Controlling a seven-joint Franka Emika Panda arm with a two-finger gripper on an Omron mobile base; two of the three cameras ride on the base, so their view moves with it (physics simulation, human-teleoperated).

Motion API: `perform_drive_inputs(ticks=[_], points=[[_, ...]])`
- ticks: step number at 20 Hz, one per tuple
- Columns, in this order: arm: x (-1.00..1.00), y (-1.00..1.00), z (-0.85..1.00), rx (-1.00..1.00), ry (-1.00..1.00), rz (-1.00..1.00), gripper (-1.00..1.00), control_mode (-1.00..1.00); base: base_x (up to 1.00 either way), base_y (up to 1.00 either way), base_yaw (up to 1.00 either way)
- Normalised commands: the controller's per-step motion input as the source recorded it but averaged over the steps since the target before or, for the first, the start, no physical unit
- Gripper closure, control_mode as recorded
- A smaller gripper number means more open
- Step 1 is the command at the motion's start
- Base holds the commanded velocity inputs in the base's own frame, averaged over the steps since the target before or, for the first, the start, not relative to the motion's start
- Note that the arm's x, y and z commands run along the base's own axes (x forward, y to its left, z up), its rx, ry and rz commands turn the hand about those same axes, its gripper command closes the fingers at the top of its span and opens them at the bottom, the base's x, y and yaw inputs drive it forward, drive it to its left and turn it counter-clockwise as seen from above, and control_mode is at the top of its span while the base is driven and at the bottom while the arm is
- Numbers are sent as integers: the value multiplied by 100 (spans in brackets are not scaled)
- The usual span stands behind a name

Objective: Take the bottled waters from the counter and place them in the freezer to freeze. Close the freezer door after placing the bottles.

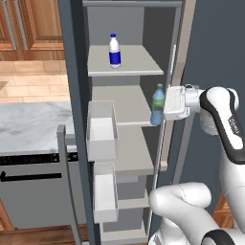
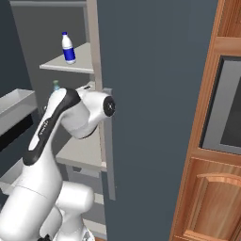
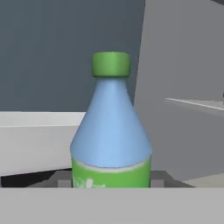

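Bottles are both at the freezer (image 1: 125, 91) already. Clear bottle (image 1: 114, 50), white cap and dark blue label, is stood upright on the top shelf (image 1: 136, 64), near the front edge, so that part of the job looks done. Pale blue bottle (image 1: 157, 105) w/ green cap is pinched in the end effector (image 1: 165, 107), upright, at the right-hand edge of the 2nd shelf (image 1: 122, 103); it is seen close up in the hand view, cap up, label low between the finger tips. Whether its base is touching the shelf can't be told. It is prob. kept vertical so it can be set down w/o tipping, and brought in from the side because the freezer door (image 1: 76, 119) is swung open on the left, its white bins (image 1: 101, 131) facing inward and crowding the opening. Judged approx. two thirds through: lifting, placing, release, pull-out and door closing are yet to be done. Risk: bottle set too near the shelf lip could be knocked off on withdrawal. Table (image 1: 33, 127) of veined marble is seen left of the door, a grey dishwasher front (image 1: 33, 191) below it, wooden cabinets (image 1: 33, 24) above; a wooden oven housing (image 2: 221, 141) is at the far right.
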Motion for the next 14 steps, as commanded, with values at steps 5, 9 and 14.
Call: perform_drive_inputs(ticks=[5,9,14], points=[[-10,9,98,-17,-15,-26,100,-100,0,0,0],[-30,19,72,-1,-23,-29,100,-100,0,0,0],[-46,16,51,9,-21,-35,100,-100,0,0,0]])
